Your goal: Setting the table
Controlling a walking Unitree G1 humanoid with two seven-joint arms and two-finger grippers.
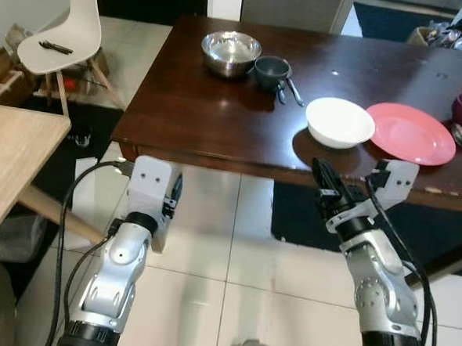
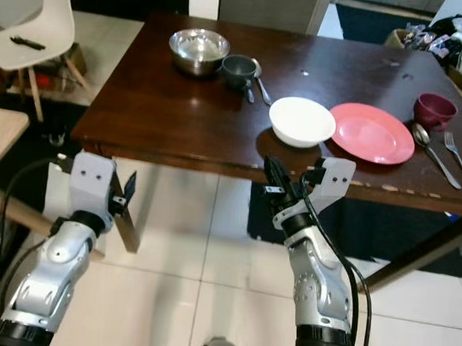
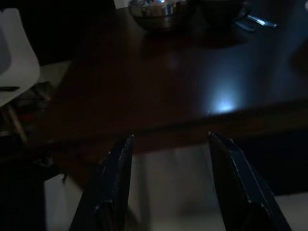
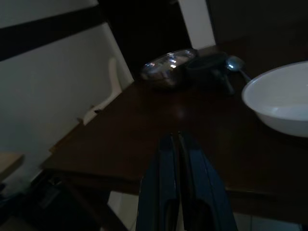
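We log the right tool (image 2: 273, 178), fingers pressed together, empty, above the table's (image 2: 164, 114) near edge; left tool (image 3: 168, 178) wide, empty. White bowl (image 2: 301, 121) touches pink plate (image 2: 372, 133).

Home dining room: wooden table (image 2: 180, 107) bearing bowls, plate (image 2: 372, 133), cutlery.

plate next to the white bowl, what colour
The plate is pink-red, clearest in the right eye view.
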